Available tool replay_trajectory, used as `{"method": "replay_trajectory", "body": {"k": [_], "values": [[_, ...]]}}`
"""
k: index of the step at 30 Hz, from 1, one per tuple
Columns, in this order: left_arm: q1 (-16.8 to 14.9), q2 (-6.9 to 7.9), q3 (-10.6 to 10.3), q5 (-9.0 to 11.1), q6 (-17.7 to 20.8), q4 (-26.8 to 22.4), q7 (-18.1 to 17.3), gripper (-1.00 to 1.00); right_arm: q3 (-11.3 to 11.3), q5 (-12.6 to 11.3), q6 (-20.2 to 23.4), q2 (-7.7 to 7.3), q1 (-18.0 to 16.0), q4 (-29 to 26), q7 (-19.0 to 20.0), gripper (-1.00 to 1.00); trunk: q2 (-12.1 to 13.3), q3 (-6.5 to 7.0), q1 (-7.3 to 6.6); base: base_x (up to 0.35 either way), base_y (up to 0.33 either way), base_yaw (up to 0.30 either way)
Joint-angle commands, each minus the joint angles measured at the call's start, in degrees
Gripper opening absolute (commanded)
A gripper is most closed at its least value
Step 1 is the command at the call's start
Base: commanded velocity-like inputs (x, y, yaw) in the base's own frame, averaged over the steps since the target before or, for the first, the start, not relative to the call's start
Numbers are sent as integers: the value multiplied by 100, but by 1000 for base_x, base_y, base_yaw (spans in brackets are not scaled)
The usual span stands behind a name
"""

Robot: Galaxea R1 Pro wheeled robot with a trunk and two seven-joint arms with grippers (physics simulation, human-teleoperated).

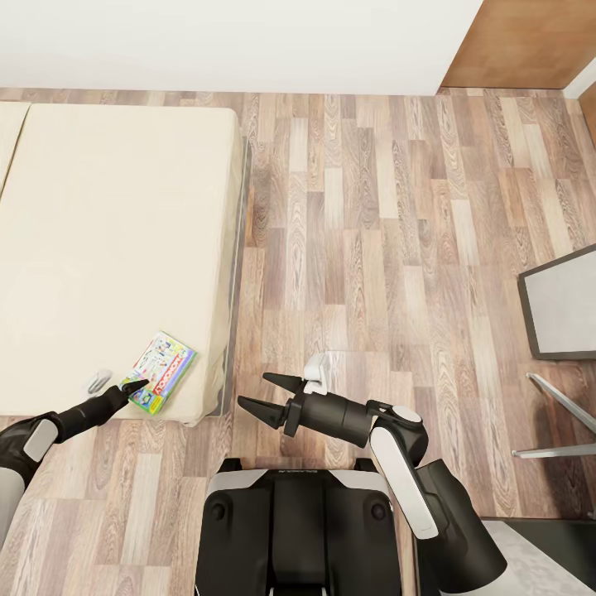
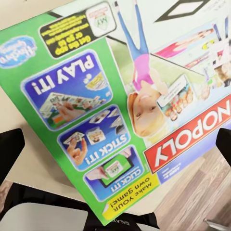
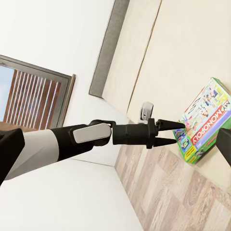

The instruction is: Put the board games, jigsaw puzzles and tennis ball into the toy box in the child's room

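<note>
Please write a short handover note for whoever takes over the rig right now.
Left gripper: open, fingertips at the near edge of the Monopoly board game, not yet clamped on it.
Right gripper: open and empty, held over the wooden floor in front of the trunk.
The Monopoly box lies flat near the corner of the bed, printed side up.
Done: the approach to this game.
Left: grasp it, lift it and carry it to the toy box on the table; the other toys are not visible from here.
</note>
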Motion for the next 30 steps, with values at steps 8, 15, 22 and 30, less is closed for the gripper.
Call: {"method": "replay_trajectory", "body": {"k": [8,15,22,30], "values": [[-3,1,6,22,35,-21,-19,100,-3,-36,35,2,-2,-1,-4,100,-9,-6,3,0,0,0],[-3,4,-4,19,30,-30,-146,100,-3,-33,34,2,-2,-1,-4,100,-9,-6,3,0,0,0],[-3,5,-7,14,31,-31,-441,100,-3,-34,34,2,-2,-1,-4,100,-9,-6,3,0,0,0],[-3,0,-10,13,29,-33,-493,100,0,-34,34,2,-2,-1,-4,100,-9,-6,3,0,0,0]]}}
